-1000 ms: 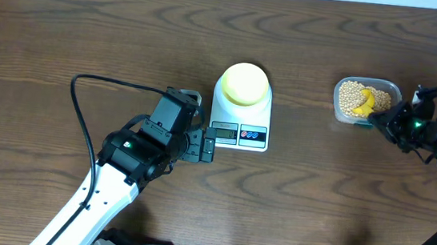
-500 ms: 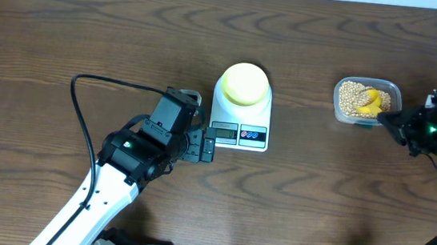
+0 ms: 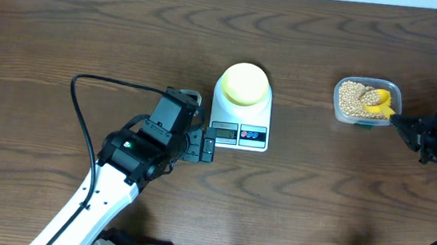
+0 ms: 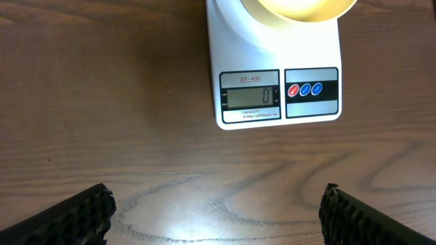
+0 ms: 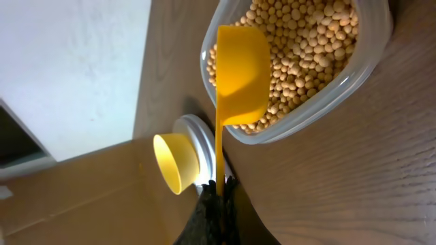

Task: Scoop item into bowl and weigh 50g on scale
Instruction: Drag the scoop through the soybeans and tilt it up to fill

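The tan beans (image 3: 353,96) (image 5: 306,47) fill a clear tub (image 3: 398,95) (image 5: 327,109) at the right. My right gripper (image 3: 402,122) (image 5: 219,194) is shut on the handle of a yellow scoop (image 3: 378,103) (image 5: 242,68). Its cup lies over the beans toward the tub's right rim; I cannot tell whether beans are in it. The pale yellow bowl (image 3: 244,83) (image 4: 300,8) (image 5: 174,162) stands on the white scale (image 3: 239,120) (image 4: 279,41), whose display (image 4: 249,97) reads 0. My left gripper (image 3: 206,147) (image 4: 218,204) is open just in front of the scale's display, with nothing between its fingers.
A black cable (image 3: 79,113) loops over the table left of my left arm (image 3: 131,154). The table's far edge runs along the top, with a white wall (image 5: 61,61) behind it. Bare wood (image 3: 317,188) lies between the scale and the tub.
My right gripper has drawn back to the right with the scoop, so the cup now sits at the tub's right rim. The left arm has not moved.
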Available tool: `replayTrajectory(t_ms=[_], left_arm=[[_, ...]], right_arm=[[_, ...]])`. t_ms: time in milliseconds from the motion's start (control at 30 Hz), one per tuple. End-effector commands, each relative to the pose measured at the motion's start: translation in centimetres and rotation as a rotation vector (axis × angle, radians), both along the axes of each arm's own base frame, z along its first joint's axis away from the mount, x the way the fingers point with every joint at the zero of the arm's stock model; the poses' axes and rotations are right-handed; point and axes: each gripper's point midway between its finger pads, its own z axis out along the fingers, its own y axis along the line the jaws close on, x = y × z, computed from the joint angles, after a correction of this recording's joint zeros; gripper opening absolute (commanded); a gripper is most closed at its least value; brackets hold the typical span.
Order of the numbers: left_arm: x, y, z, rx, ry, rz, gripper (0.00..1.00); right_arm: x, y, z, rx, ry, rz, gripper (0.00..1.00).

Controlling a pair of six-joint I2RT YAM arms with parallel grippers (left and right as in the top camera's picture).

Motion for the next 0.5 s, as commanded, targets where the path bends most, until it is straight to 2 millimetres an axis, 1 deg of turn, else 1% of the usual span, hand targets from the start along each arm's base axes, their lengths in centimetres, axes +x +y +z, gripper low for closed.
replayTrajectory(t_ms=[0, 233, 333, 467], left_arm=[[0.2, 0.3, 0.0, 0.015, -0.008, 0.001, 0.98], [0.2, 0.3, 0.1, 0.014, -0.009, 0.001, 0.98], [0.2, 0.3, 0.0, 0.015, -0.008, 0.001, 0.98], [0.2, 0.3, 0.1, 0.014, -0.009, 0.001, 0.98]], right_arm=[[-0.2, 0.2, 0.8, 0.073, -0.039, 0.009, 0.01], [-0.3, -0.3, 1.8, 0.111, -0.091, 0.01, 0.01], [-0.5, 0.0, 2.5, 0.135, -0.129, 0.034, 0.01], [-0.6, 0.3, 2.8, 0.163, -0.132, 0.037, 0.01]])
